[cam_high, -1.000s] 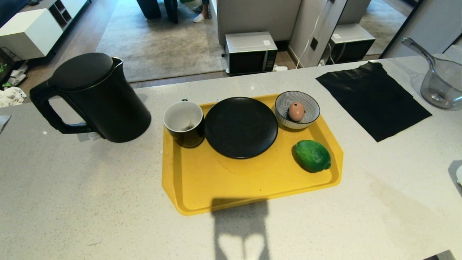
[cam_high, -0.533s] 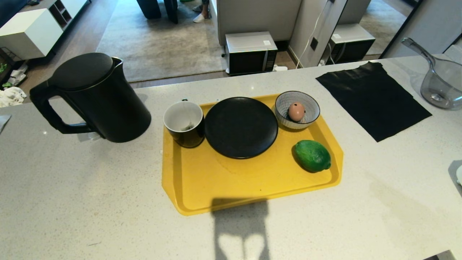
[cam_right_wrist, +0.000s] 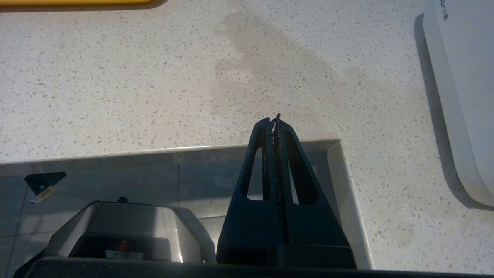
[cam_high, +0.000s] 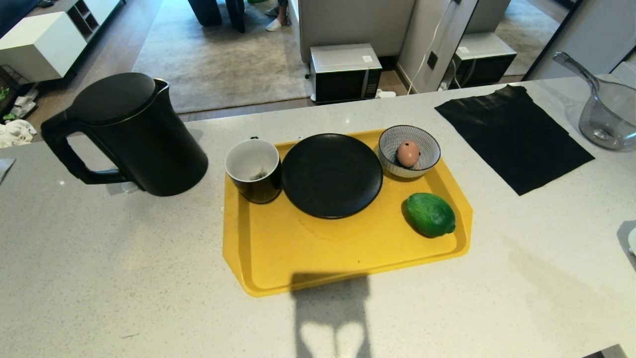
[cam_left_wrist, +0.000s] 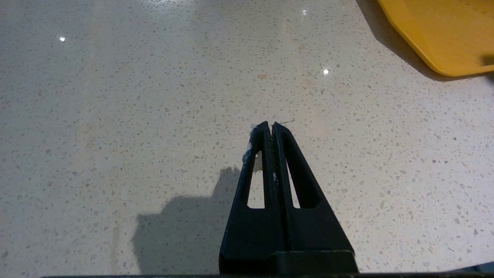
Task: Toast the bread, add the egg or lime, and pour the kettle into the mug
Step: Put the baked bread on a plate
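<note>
Wrist views show both grippers' fingers, left and right, pressed together, empty.

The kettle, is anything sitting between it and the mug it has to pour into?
Nothing visible does. The kettle stands on the counter beside the yellow tray, and the mug sits at the tray's far left corner, bare counter between them.

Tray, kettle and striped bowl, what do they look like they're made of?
The tray looks like matte yellow molded plastic, with rounded raised edges. The kettle seems matte black plastic or coated metal; can't tell which. The striped bowl appears glazed ceramic, with fine painted lines.
</note>
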